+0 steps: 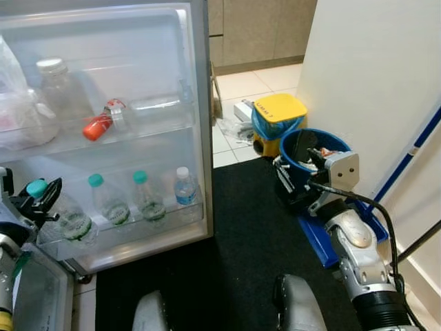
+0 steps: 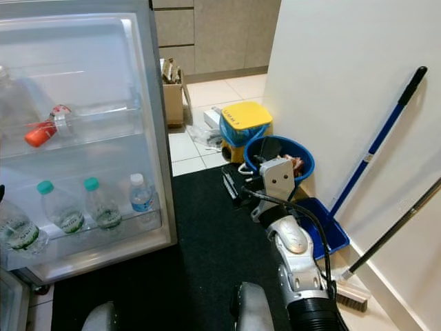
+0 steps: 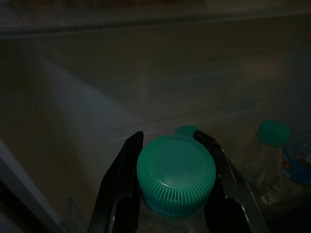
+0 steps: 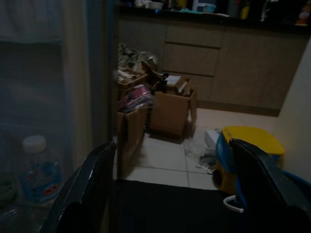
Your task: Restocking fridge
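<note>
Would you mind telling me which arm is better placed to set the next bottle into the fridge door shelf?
Left. Its pincer is shut on the green-capped bottle at the door shelf. The right pincer is open, over the black mat.

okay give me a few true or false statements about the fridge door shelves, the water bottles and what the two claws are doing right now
1. The left claw grips a green-capped water bottle by its cap. True.
2. The white-capped water bottle stands on the upper door shelf. False: it stands on the lower door shelf, beside two green-capped ones.
3. The right claw holds a bottle. False: it is open and holds nothing.
4. A blue bucket sits by the wall. True.
5. A red-capped bottle lies on the upper door shelf. True.
</note>
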Available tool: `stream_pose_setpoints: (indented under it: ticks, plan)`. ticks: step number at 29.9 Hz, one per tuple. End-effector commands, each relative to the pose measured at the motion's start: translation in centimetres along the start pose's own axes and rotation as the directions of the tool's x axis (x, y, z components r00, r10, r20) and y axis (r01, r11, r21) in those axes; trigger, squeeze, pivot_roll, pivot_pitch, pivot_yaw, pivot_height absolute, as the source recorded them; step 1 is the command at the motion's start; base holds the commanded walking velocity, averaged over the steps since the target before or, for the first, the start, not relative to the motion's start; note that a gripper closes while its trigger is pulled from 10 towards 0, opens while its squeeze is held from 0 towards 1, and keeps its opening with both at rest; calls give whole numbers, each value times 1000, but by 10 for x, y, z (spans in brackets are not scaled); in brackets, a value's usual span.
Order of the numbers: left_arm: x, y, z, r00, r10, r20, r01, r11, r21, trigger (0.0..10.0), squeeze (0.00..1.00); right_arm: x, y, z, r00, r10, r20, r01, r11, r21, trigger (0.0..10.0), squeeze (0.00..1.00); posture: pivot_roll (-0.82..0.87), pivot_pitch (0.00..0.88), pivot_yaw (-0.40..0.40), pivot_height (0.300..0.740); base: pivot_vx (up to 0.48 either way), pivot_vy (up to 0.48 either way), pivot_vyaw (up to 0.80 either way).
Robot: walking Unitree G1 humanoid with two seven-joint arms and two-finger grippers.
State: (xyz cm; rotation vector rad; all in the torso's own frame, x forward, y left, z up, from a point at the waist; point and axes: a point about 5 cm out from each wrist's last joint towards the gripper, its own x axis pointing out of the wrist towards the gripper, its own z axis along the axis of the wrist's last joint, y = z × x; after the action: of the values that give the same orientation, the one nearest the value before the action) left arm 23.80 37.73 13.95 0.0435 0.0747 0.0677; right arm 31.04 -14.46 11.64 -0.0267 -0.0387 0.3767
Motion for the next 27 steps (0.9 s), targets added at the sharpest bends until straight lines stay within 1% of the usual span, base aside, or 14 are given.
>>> stream_pose_setpoints:
  ticks: [1, 3, 5, 6, 7, 8, 12, 13, 15, 18, 21, 23, 24, 27]
  plan:
    - [1, -7, -32, 991, 34, -131, -40, 998, -43, 10000, 0, 3, -1, 2, 1000, -1, 14, 1, 1000, 5, 10000, 0, 23, 0, -63, 436, 0, 0, 0]
    - [14, -12, -29, 990, 111, -81, -116, 991, -60, 10000, 0, 4, -1, 4, 1000, -4, 20, 4, 1000, 4, 10000, 0, 20, 0, -61, 436, 0, 0, 0]
    - [23, -13, -22, 975, 220, -21, -221, 968, -117, 10000, 0, 4, -2, 7, 999, -12, 30, 12, 1000, 2, 10000, 0, -8, 0, -63, 436, 0, 0, 0]
    - [26, -13, -20, 966, 257, -3, -255, 957, -142, 10000, 0, 4, -3, 7, 999, -16, 34, 16, 1000, 2, 10000, 0, -8, 0, -63, 436, 0, 0, 0]
    - [26, -13, -20, 966, 257, -3, -255, 957, -142, 10000, 0, 4, -3, 7, 999, -16, 34, 16, 1000, 2, 10000, 0, -8, 0, -63, 436, 0, 0, 0]
    - [29, -11, -15, 951, 309, 19, -301, 938, -173, 10000, 0, 3, -5, 8, 999, -23, 37, 23, 1000, 0, 10000, 0, -13, 0, -66, 436, 0, 0, 0]
    - [33, -1, -9, 916, 399, 37, -381, 897, -226, 10000, 0, 0, -9, 6, 999, -32, 30, 32, 999, -8, 10000, 0, -10, 0, -68, 436, 0, 0, 0]
    - [33, -1, -9, 916, 399, 37, -381, 897, -226, 10000, 0, 0, -9, 6, 999, -32, 30, 32, 999, -8, 10000, 0, -10, 0, -68, 436, 0, 0, 0]
    - [39, 3, -3, 904, 426, 37, -405, 882, -242, 10000, 0, 1, -7, 6, 999, -30, 30, 30, 1000, -7, 10000, 0, -14, 0, -66, 436, 0, 0, 0]
    - [47, 1, -1, 909, 417, 16, -405, 891, -205, 10000, 0, 3, -5, 7, 999, -31, 37, 31, 999, -4, 10000, 0, -17, 0, -60, 436, 0, 0, 0]
    - [52, 0, -2, 910, 414, -11, -408, 892, -197, 10000, 0, 4, -5, 7, 999, -33, 38, 33, 999, -2, 10000, 0, -17, 0, -60, 436, 0, 0, 0]
    - [56, -3, -2, 915, 403, -22, -401, 899, -176, 10000, 0, 4, -5, 6, 999, -33, 37, 33, 999, -1, 10000, 0, -10, 0, -59, 436, 0, 0, 0]
    - [62, -9, -3, 916, 401, -31, -400, 904, -152, 10000, 0, 3, -4, 5, 999, -33, 34, 33, 999, 1, 10000, 0, -7, 0, -59, 436, 0, 0, 0]
    - [69, -23, -9, 914, 403, -41, -405, 907, -117, 10000, 0, 4, -2, 5, 999, -33, 34, 33, 999, 3, 10000, 0, -22, 0, -56, 436, 0, 0, 0]
